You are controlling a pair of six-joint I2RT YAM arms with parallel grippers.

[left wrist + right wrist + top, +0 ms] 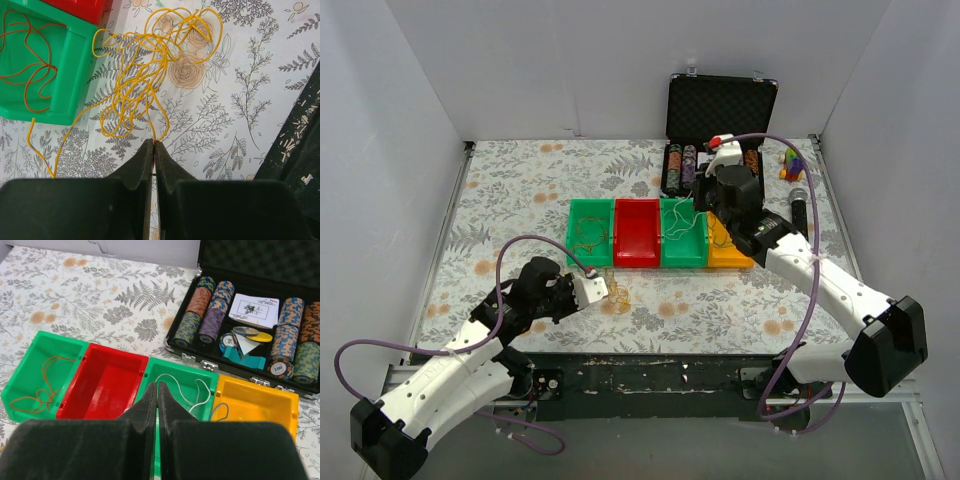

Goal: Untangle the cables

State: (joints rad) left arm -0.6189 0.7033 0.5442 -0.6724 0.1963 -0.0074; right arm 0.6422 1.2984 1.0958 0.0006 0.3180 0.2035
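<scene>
The cables (pixel 145 70) are a loose tangle of thin yellow wire on the flowered cloth, just in front of the left green bin (pixel 75 75); in the top view they show as a small knot (pixel 618 296). My left gripper (pixel 154 142) is shut, and one yellow strand runs into its tips; in the top view it sits (pixel 597 289) right beside the tangle. An orange wire (pixel 30 60) lies in the left green bin. My right gripper (pixel 157 385) is shut on a white wire, hovering over the second green bin (pixel 195 377).
Four bins stand in a row: green (pixel 590 210), red (pixel 637 258), green (pixel 683 258), yellow (pixel 728 258). The yellow bin holds a grey-blue wire (pixel 220 411). An open poker chip case (pixel 720 105) stands behind them, with a black cylinder (pixel 798 212) and a small toy (pixel 790 165) at the right.
</scene>
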